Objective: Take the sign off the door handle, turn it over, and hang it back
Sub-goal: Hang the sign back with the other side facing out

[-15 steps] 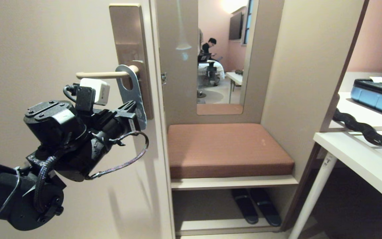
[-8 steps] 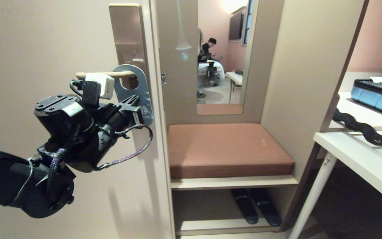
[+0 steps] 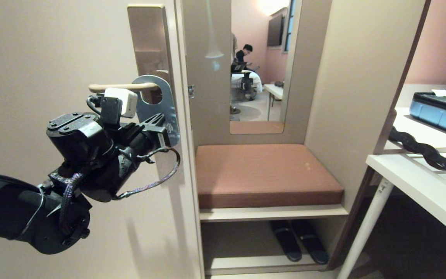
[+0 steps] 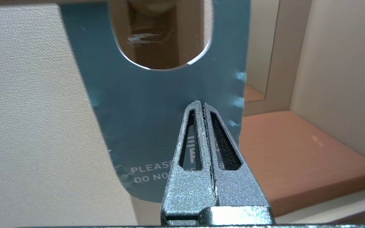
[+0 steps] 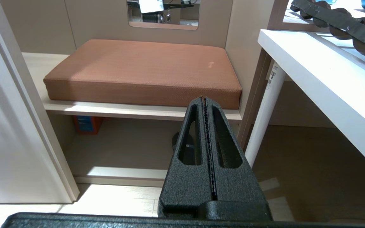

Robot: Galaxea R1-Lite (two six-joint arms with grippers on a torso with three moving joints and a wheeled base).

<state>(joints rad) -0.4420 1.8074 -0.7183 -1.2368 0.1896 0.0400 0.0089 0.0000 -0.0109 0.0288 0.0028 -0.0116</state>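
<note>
Hanging on the door handle (image 3: 124, 87), the sign (image 3: 161, 104) shows its blue-grey face, with the lever passing through its oval hole. The left gripper (image 3: 165, 130) has its jaws pressed together on nothing, in front of the sign's lower part, below the hole.

From the head view, the sign's lower end disappears behind the fingers, so whether they hold it is hard to read there. The left wrist view fills that in: the two fingers (image 4: 187, 152) meet with no gap, the sign (image 4: 157, 104) lies just ahead of and around their tips, and the words "PLEASE DO NO..." run partly behind them. The thin card is not nipped between the pads but only lies behind them.

The right gripper (image 5: 205, 104) appears only in its own wrist view, jaws shut on nothing, well above the floor (image 5: 112, 199).

Past the left jaws stands the cream door (image 3: 52, 58) with its brown plate (image 3: 149, 42). Beside them lie a brown cushion (image 3: 261, 174) on a bench, a mirror (image 3: 259, 66) reflecting a seated person (image 3: 243, 54), and slippers (image 3: 298, 240) beneath. A white table (image 3: 420, 186) stands well off to the side.
</note>
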